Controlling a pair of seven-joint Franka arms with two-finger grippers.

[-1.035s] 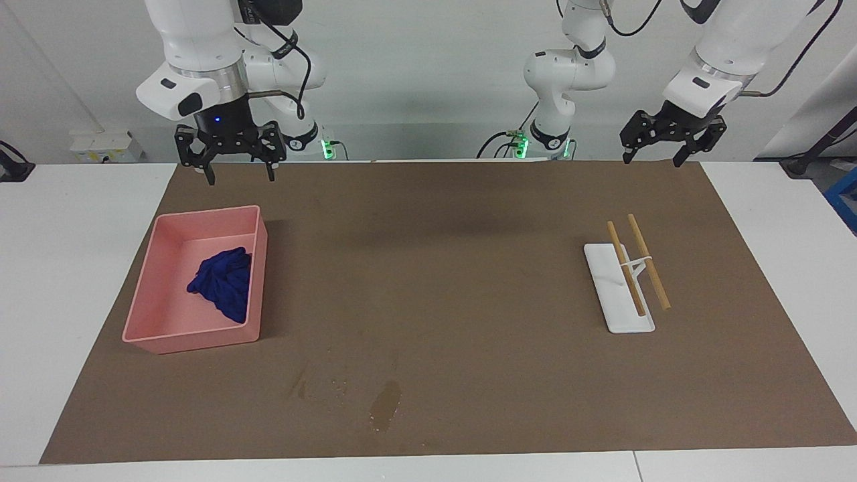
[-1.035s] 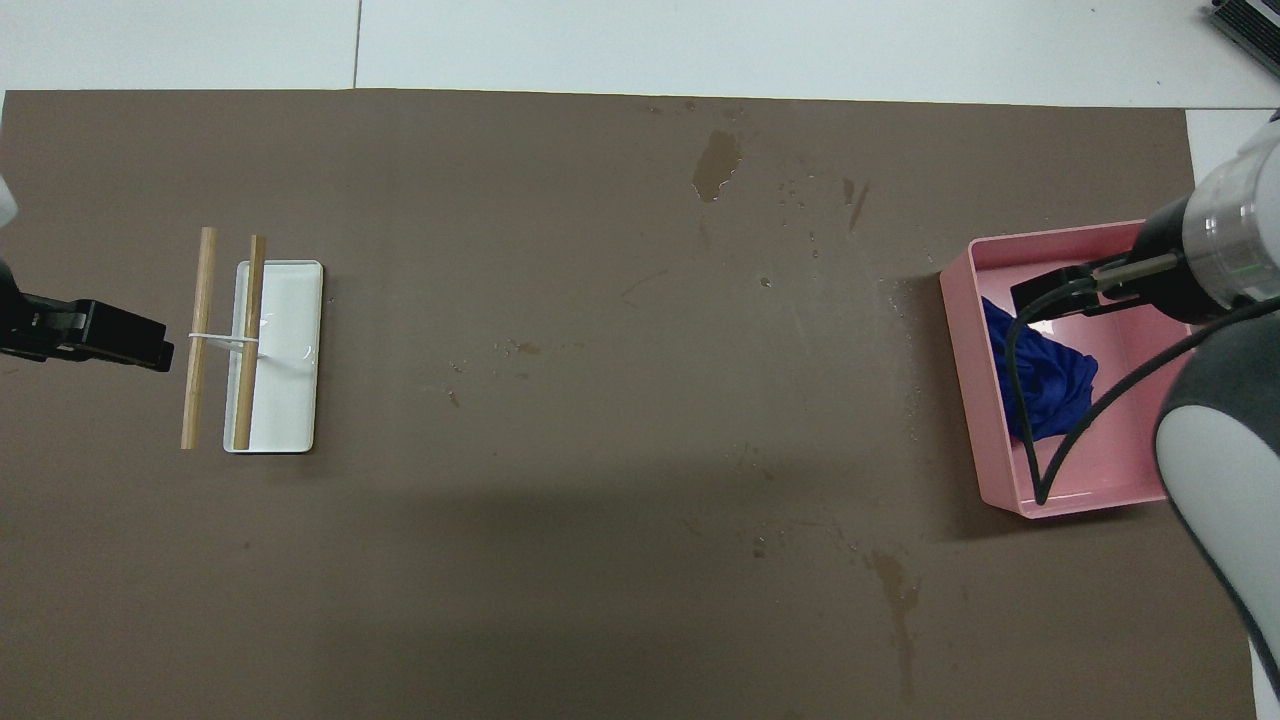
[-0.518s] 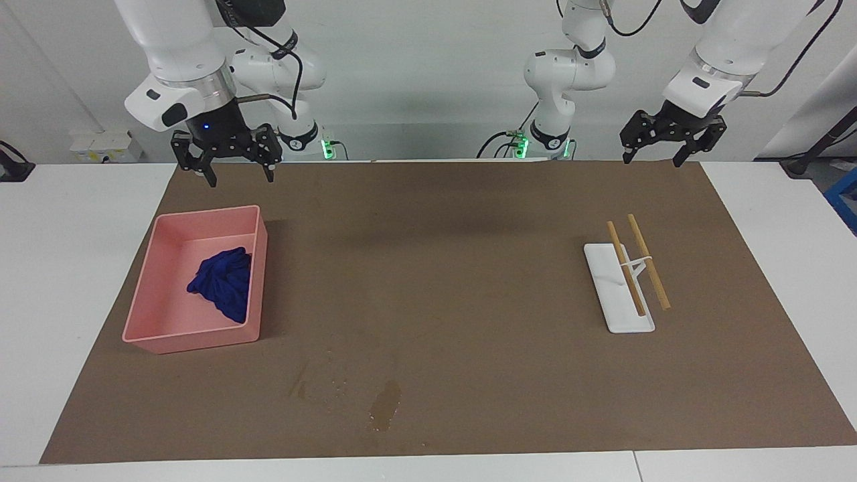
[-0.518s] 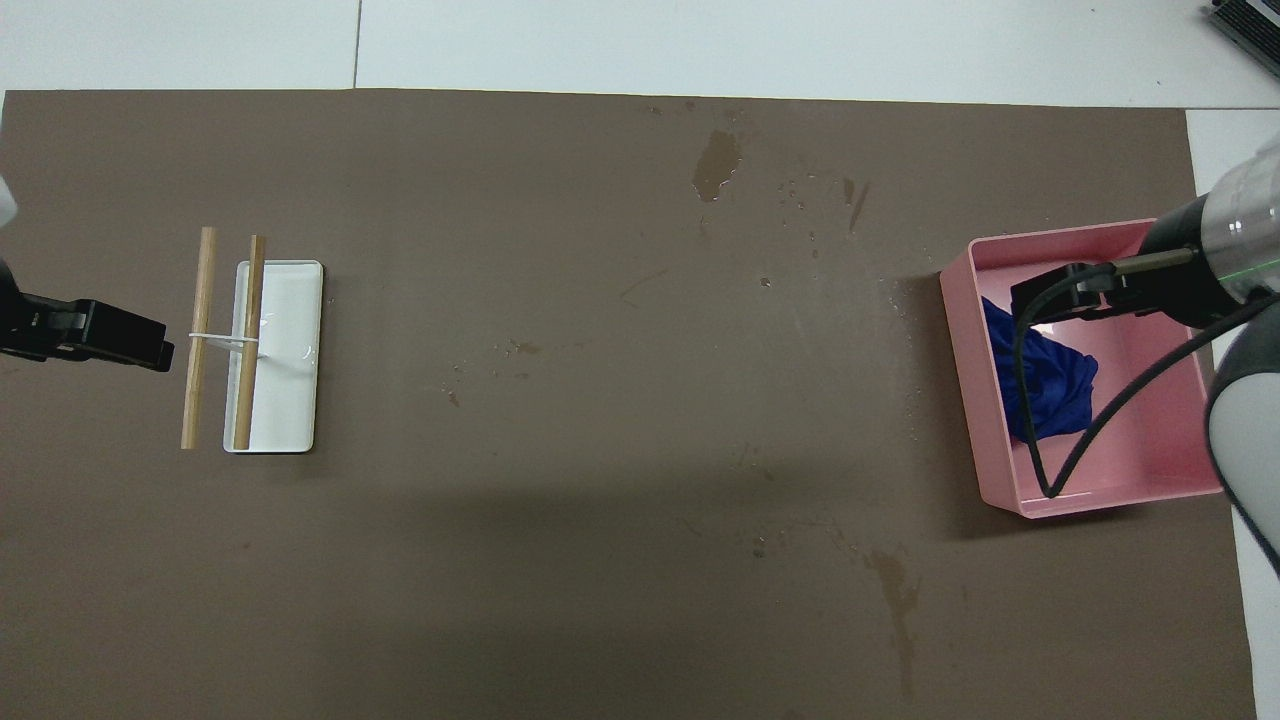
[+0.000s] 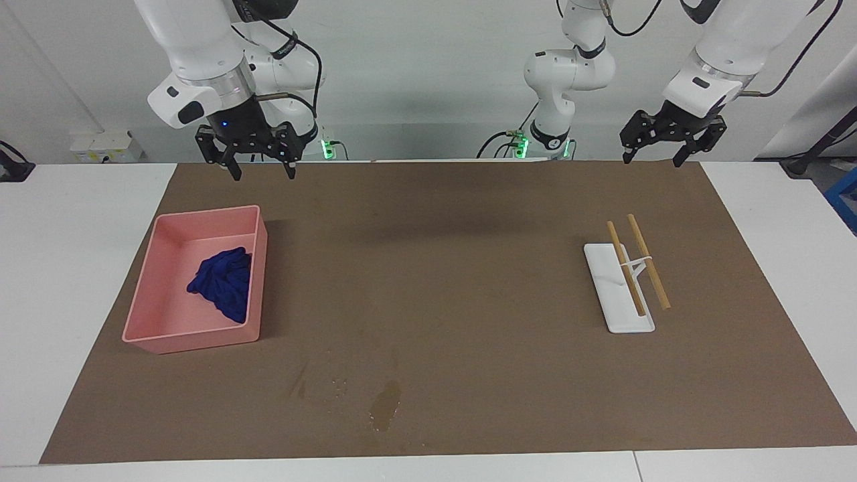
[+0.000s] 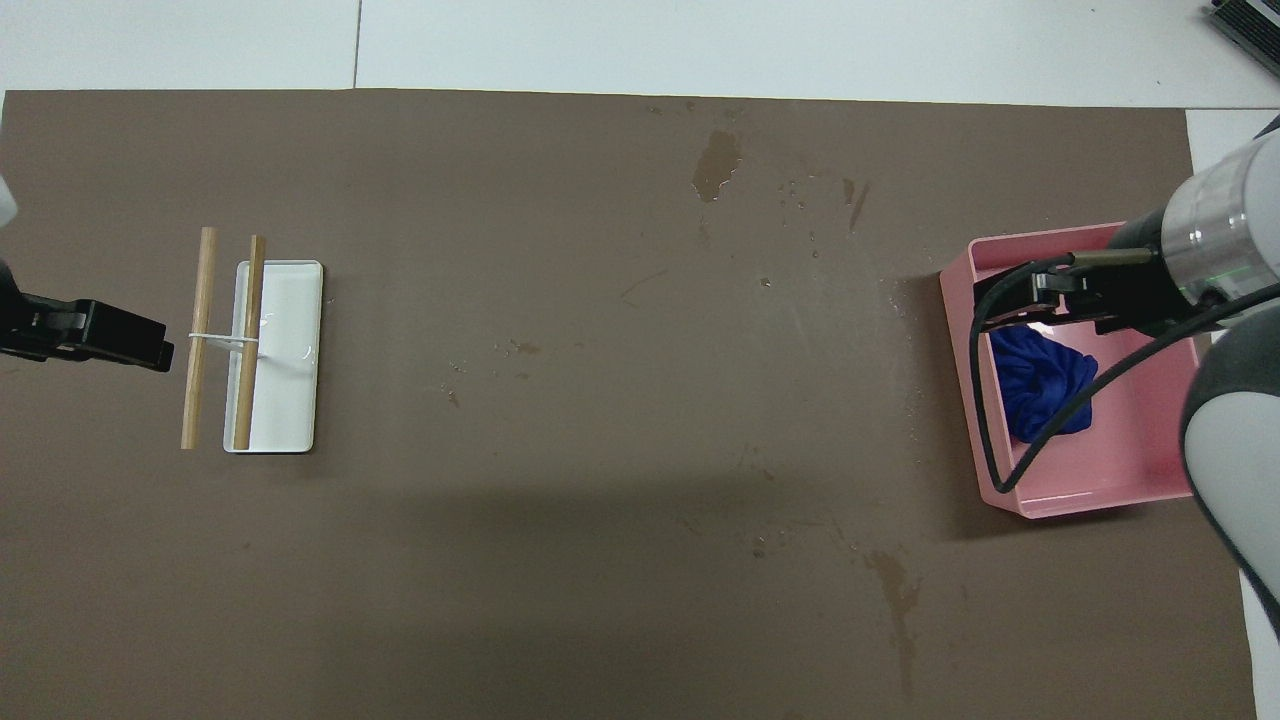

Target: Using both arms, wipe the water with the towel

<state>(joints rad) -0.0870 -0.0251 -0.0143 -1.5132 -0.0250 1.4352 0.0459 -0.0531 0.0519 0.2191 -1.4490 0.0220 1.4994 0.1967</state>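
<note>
- Hanging in the air with fingers spread wide and nothing between them: right gripper (image 5: pixel 263 175), over the mat's (image 5: pixel 442 268) robot-side edge, just above the 12 o'clock wall of the pink tub (image 5: pixel 144 314) in the facing view.
- Touching nothing, well clear of the towel (image 5: pixel 222 281) below.
- Hovering likewise with fingers apart and empty: left gripper (image 5: pixel 653 161), over the mat's corner at the left arm's end, at about 12 o'clock from the white tray (image 5: pixel 606 284) in the facing view.
- Showing in the overhead view only as a dark block at the 9 o'clock edge: left gripper (image 6: pixel 90 335).
- Lying crumpled inside the pink tub, against its wall toward the table's middle: deep-blue towel, untouched.
- Sitting on the mat farther from the robots than the tub, at about 5 o'clock from it in the facing view: water (image 5: pixel 386 406), one dark blotch with small beads and streaks beside it.
- Resting lengthwise, one over the white tray's edge and one beside it: two wooden sticks (image 5: pixel 636 268) joined by a white band.
</note>
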